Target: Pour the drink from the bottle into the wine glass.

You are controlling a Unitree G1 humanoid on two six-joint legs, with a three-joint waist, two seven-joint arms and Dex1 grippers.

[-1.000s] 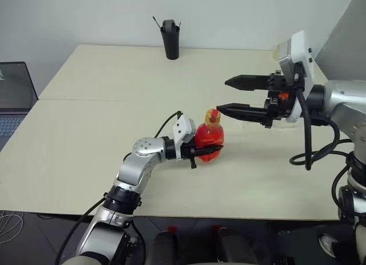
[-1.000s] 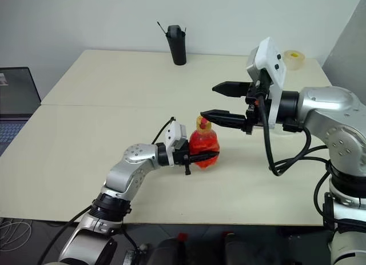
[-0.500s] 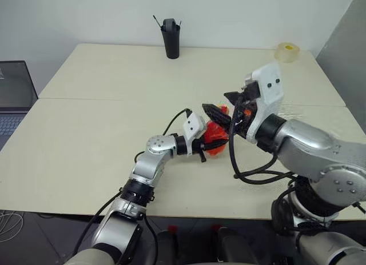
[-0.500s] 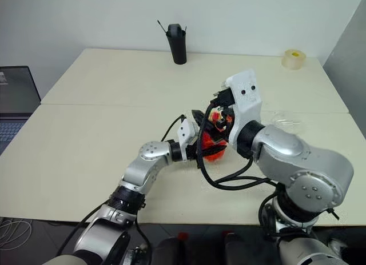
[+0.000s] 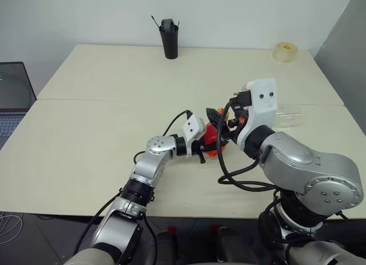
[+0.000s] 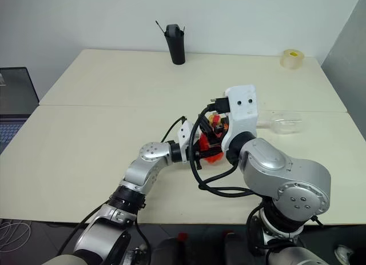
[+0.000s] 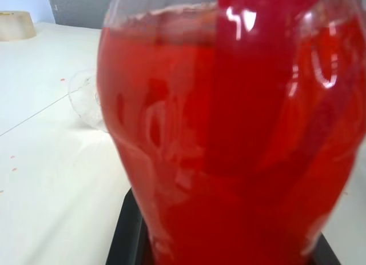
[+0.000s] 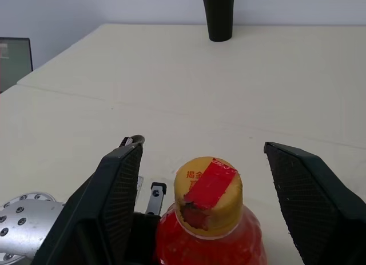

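Observation:
The bottle, with the red drink standing high in it, is upright near the table's middle. My left gripper is shut on its round body from the left side. My right gripper is open and level, with one black finger on each side of the bottle's yellow cap, which bears red tape. Neither finger touches the cap. The wine glass seems to lie on its side on the table, to the right of both grippers.
A tall black cup stands at the table's far edge. A roll of tape sits at the far right corner. A laptop is off the table's left side. A seam crosses the table from left to right.
My right arm has swung in from the right, rolled and come down, so its open fingers now flank the bottle's cap. My left gripper has kept hold of the bottle, barely shifting.

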